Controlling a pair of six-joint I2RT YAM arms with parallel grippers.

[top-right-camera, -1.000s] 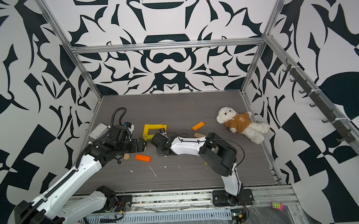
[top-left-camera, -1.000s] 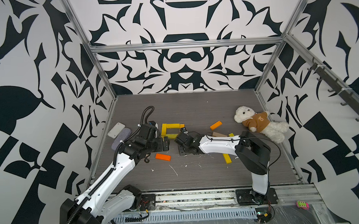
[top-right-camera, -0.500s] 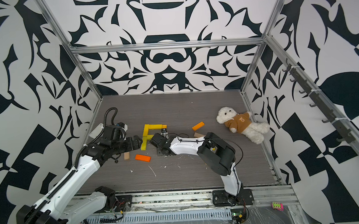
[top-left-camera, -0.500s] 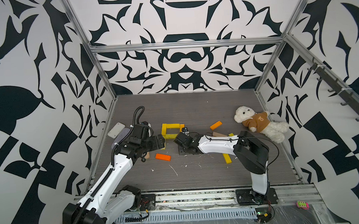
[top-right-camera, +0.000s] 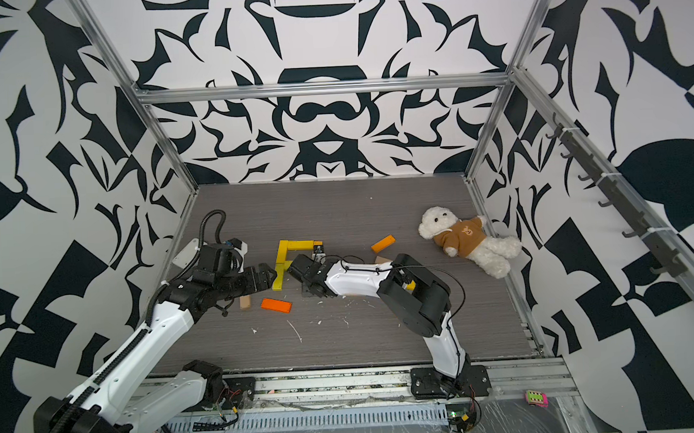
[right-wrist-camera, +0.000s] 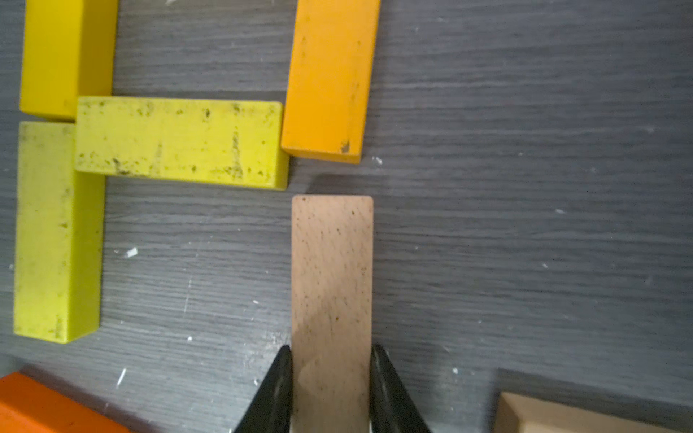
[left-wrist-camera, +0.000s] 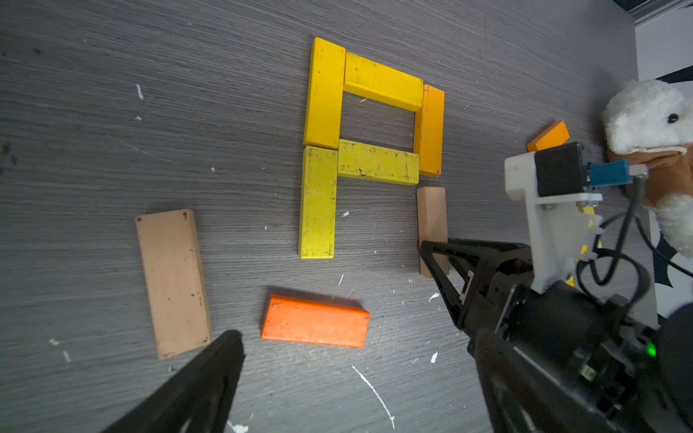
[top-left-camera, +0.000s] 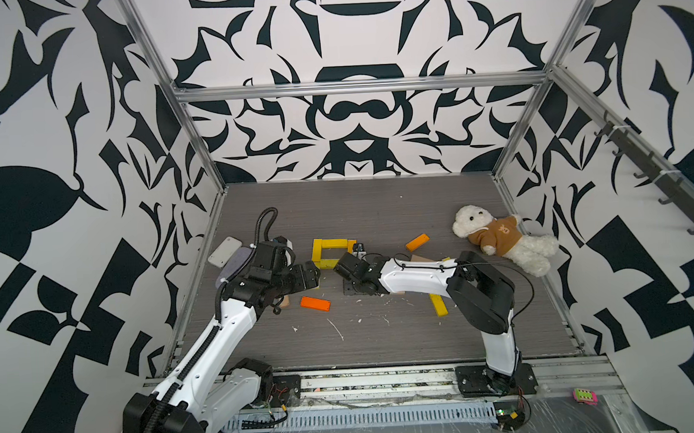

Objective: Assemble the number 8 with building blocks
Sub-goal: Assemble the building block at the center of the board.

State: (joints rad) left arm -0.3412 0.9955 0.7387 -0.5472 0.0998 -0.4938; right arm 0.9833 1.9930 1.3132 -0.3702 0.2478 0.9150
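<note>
Right gripper (right-wrist-camera: 332,390) clasped a tan block (right-wrist-camera: 332,270); left gripper (top-left-camera: 309,273) gaped empty. Pushed ahead of the fingertips (right-wrist-camera: 277,386), it could dislodge the orange-yellow block (right-wrist-camera: 330,75).

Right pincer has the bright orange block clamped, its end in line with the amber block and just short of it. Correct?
Not quite. The right pincer clamps a plain tan block, as the right wrist view shows. The bright orange block lies free and ungripped. The rest holds: the clamped block's end is in line with the amber block and just short of it.
</note>
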